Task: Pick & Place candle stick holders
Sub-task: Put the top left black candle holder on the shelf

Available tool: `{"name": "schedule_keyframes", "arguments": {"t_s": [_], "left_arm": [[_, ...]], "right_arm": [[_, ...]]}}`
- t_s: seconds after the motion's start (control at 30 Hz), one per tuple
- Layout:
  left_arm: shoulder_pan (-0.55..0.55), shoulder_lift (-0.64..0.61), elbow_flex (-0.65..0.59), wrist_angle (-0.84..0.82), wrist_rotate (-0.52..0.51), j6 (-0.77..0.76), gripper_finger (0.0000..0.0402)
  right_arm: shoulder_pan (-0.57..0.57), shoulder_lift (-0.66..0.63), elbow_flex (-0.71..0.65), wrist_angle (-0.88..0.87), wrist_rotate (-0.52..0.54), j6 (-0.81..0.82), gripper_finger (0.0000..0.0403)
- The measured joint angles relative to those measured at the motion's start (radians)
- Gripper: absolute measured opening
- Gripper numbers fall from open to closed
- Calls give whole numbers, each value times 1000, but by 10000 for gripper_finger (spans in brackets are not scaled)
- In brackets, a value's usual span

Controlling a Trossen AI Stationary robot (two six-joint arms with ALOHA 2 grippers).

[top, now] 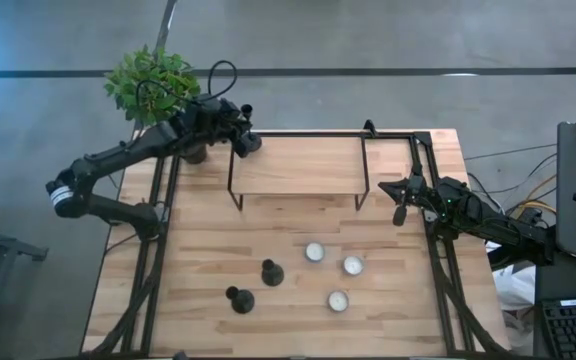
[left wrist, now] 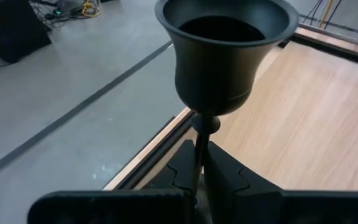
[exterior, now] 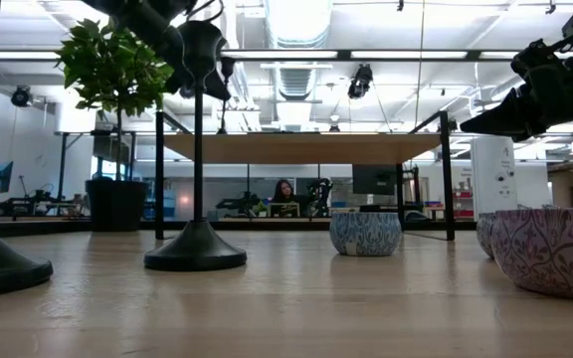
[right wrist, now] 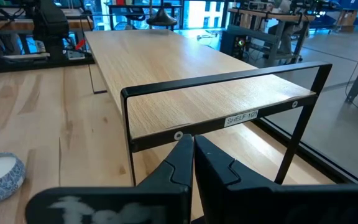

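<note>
My left gripper [top: 246, 140] is at the far left corner of the raised wooden shelf [top: 298, 165], shut on a black candlestick whose cup [left wrist: 225, 50] shows large in the left wrist view. Its flared base [right wrist: 160, 18] shows at the shelf's far end; whether it rests there, I cannot tell. Two more black candlesticks [top: 271, 272] [top: 239, 299] stand on their bases on the table's near half. Three patterned candle cups [top: 314, 252] [top: 353, 265] [top: 338, 300] sit to their right. My right gripper [top: 400, 210] is shut and empty by the shelf's right end. My left gripper pinches the candlestick's thin stem [left wrist: 202, 140] between its two fingers, just below the cup. The fingers come slanting down from the table's far left. The candlestick stands upright, cup up; the fingers hide its base in the wrist view.
A dark pot with a green plant [top: 193, 150] stands at the table's far left, close to my left arm. The shelf's black legs [top: 236, 195] [top: 360, 195] stand on the table's far part. A person [exterior: 285, 189] sits far back in the room.
</note>
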Motion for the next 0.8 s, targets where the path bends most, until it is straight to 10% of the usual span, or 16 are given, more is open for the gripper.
{"name": "schedule_keyframes", "arguments": {"t_s": [0.8], "left_arm": [[23,-2,-82,68,68,-2,18]], "right_arm": [[0,0,0,0,0,0,8]]}}
